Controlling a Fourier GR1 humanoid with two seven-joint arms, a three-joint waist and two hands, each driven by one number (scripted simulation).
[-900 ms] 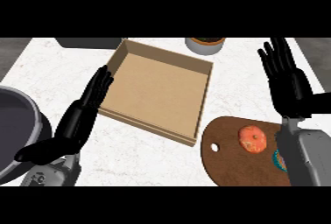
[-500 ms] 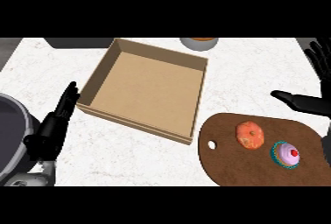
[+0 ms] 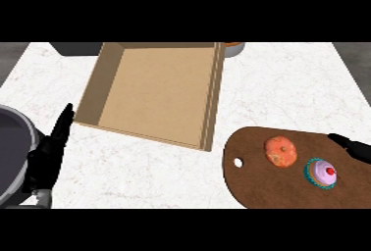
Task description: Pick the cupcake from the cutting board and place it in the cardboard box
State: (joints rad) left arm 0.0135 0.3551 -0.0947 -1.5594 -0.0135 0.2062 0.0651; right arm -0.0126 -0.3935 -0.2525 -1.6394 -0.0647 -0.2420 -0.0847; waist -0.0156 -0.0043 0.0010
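Sitting on the brown wooden cutting board [image 3: 268, 188], the pink-frosted cupcake in a teal wrapper [image 3: 321, 174] lies just beside an orange glazed doughnut [image 3: 280, 151]. The right hand [image 3: 353, 146] shows only at the right edge, near the cupcake without touching it; whether it is spread or closed cannot be told. The left hand [image 3: 49, 152] rests straight-fingered at the far left, well apart. The tan cardboard box [image 3: 156, 90] lies up-left of the board.

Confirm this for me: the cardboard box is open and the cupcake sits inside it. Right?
Not quite. The cardboard box is open, but the cupcake is not inside it. It sits on the cutting board, next to the donut. The head view shows this.
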